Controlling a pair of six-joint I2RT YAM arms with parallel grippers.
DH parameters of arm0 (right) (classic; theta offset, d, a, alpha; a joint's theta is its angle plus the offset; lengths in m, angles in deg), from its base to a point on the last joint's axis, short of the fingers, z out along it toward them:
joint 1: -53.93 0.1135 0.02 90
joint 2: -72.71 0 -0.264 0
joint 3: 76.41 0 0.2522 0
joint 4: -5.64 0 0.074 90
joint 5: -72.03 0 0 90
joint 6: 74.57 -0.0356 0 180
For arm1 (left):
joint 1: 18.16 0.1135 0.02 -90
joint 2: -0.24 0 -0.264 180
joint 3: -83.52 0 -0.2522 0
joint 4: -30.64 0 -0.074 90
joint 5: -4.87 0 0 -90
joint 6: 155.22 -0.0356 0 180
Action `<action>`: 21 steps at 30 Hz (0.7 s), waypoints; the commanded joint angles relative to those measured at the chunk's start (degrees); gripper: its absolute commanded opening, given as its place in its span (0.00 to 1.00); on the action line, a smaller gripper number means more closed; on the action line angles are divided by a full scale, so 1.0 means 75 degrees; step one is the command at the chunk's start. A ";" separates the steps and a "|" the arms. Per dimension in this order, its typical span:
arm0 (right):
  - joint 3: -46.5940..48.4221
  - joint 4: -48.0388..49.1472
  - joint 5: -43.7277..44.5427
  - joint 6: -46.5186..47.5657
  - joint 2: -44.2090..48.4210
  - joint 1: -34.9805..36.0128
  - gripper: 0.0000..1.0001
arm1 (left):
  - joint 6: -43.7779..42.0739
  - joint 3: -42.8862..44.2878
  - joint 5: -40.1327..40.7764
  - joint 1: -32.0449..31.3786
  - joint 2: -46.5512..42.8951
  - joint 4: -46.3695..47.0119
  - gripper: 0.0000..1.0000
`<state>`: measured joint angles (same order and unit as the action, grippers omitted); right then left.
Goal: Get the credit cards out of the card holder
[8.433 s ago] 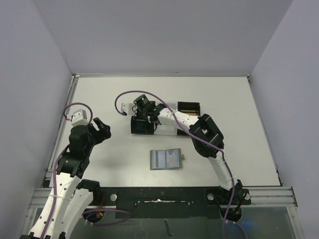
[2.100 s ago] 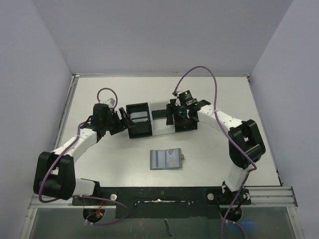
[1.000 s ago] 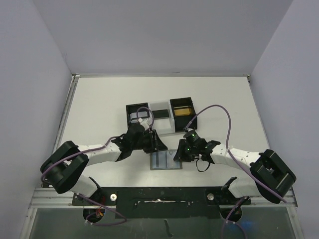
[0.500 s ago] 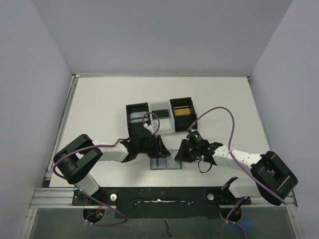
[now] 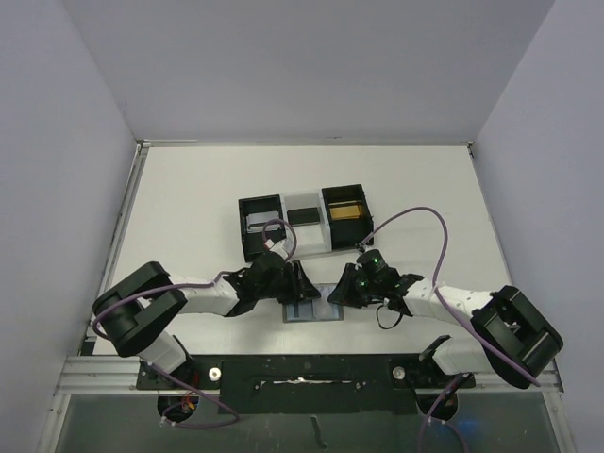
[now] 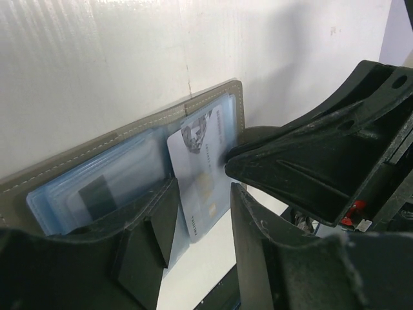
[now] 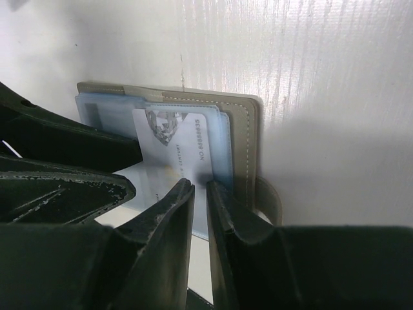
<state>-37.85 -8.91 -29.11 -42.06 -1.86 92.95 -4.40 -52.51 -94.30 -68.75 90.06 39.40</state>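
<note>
This was a robotics lab test cell. A bare white table [image 5: 189,189] sat boxed in by plain pale walls [image 5: 311,66] on three sides, two white-and-black robot arms [image 5: 203,293] were bolted to an aluminium rail [image 5: 528,363] at its near edge, and purple cables [image 5: 415,222] looped loose from them.

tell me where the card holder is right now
In the top view the card holder lies open on the table, centre and near the front edge, between the left hand and the right hand, just nearer than the three-compartment tray.
</note>
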 commanded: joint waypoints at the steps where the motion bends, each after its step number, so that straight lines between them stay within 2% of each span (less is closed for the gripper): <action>1: -0.0434 -0.0289 0.0246 -0.0019 -0.0347 0.0032 0.18 | 0.0019 -0.0285 0.0469 -0.0005 -0.0099 -0.0198 0.39; 7: -0.0544 -0.0018 0.0055 -0.0087 -0.0460 0.0035 0.18 | 0.0540 -0.0661 -0.0024 -0.0002 0.0052 0.1405 0.33; 13: -0.0517 0.0021 0.0046 0.0012 -0.0519 0.0035 0.18 | 0.1068 -0.1018 -0.0394 0.0156 0.0182 0.2721 0.15; 19: -0.0408 -0.0175 0.0063 0.0140 -0.0570 0.0053 0.18 | 0.1148 -0.0912 -0.0855 0.0231 0.0580 0.3254 0.00; 21: -0.0383 -0.0240 0.0100 0.0164 -0.0560 0.0041 0.18 | 0.1160 -0.0880 -0.0929 0.0235 0.0638 0.3354 0.00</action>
<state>-39.40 -3.52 -31.10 -43.33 -3.45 92.91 3.14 -60.53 -96.27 -66.28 93.32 56.28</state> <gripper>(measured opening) 0.180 0.013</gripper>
